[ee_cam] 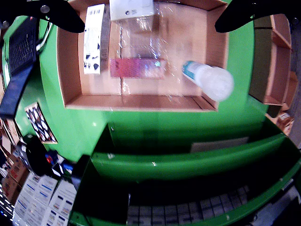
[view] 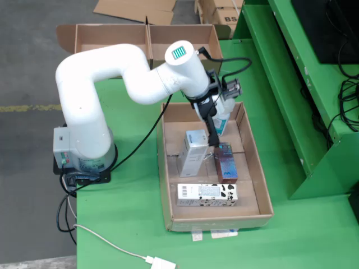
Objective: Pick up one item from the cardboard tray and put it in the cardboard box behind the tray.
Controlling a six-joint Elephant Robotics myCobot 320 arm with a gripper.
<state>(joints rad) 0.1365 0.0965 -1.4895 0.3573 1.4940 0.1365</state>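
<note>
A cardboard tray (view: 164, 185) lies on the green table. It holds a white-grey carton (view: 193, 152), a red and blue box (view: 226, 163), a cow-patterned box (view: 206, 193) and a white bottle with a teal band (view: 222, 120). My gripper (view: 215, 133) hangs over the tray's far half, beside the bottle and above the white-grey carton. In the wrist view its black fingers (ee_cam: 56, 14) stand wide apart at the top corners, and the gripper (ee_cam: 150, 23) is open with nothing held. Below lie the red box (ee_cam: 137, 67), the cow-patterned box (ee_cam: 94, 37) and the bottle (ee_cam: 209, 80).
A two-compartment cardboard box (view: 148, 39) stands behind the tray; in the wrist view it shows at the right edge (ee_cam: 273, 61). Green shelving (view: 291, 84) runs along the right of the table. The arm's base (view: 84, 151) and cables sit at the left.
</note>
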